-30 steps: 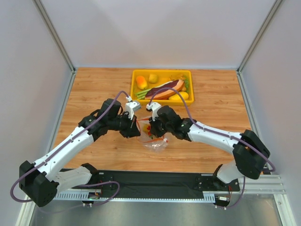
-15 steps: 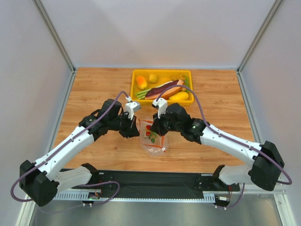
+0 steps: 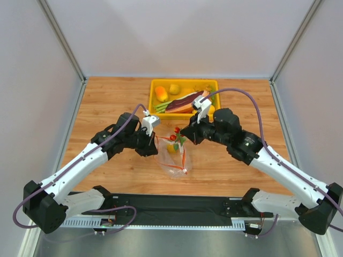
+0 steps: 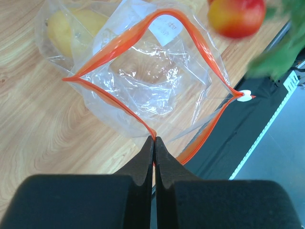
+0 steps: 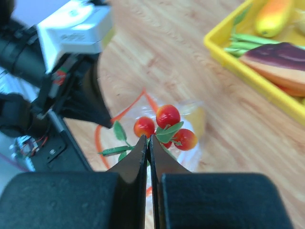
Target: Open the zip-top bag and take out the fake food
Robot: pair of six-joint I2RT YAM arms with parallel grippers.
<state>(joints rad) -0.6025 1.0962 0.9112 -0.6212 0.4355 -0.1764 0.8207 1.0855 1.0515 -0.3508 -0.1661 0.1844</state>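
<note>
Progress: the red cluster (image 5: 164,125), pinched in the closed right gripper (image 5: 147,138), now hangs mid-frame above the zip-top bag (image 3: 175,163), lifted out within the last second. The left gripper (image 4: 154,140) stays clamped on the bag's rim. A yellow fruit (image 4: 71,26) seemingly remains inside.

No legible txt anywhere.

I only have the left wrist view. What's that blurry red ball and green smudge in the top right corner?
Observer: A bunch of small red toy fruits with green leaves, pinched at the leaves by the right fingers, outside the zip-top bag.
Operator: Where might it go?
Observer: Likely the yellow tray behind the bag; the top view shows it already holding a maroon meat slice.
</note>
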